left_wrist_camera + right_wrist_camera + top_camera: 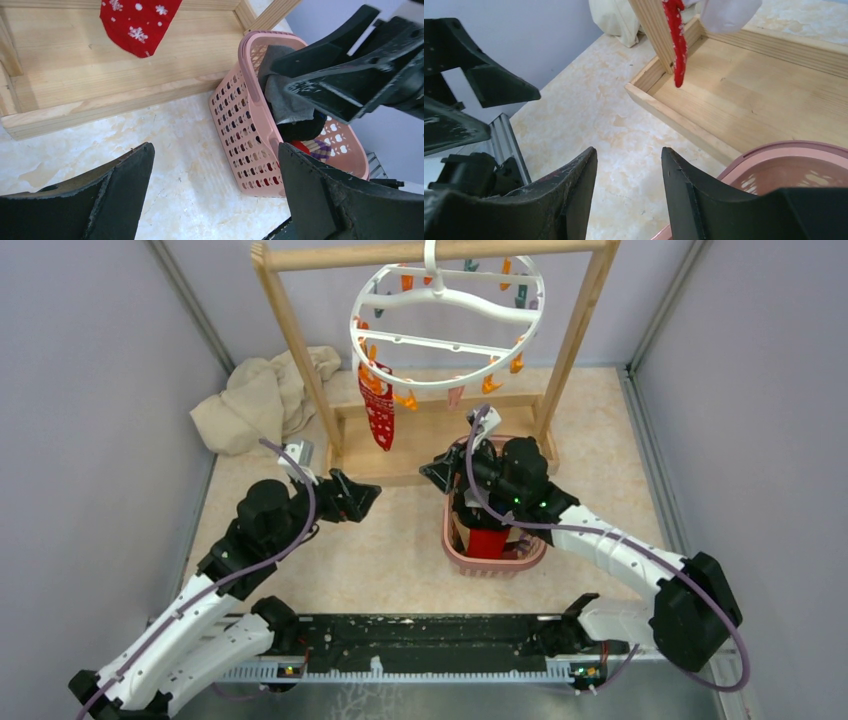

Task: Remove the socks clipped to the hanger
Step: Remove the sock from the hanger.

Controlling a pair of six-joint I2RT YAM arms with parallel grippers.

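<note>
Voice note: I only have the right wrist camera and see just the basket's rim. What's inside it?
Observer: A grey sock, a black sock and a red piece lie in the pink basket.
Operator: Where on the hanger is the hanging red sock?
Observer: On the ring's edge toward the robot's left.
Operator: And the left gripper?
Observer: Open, empty, facing the wooden base and the basket.

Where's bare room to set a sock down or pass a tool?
Free: tabletop between left tool and basket, in front of the rack base; rack base right of the red sock. Crowded: basket, holding socks, right tool above; cloth in back-left corner.
</note>
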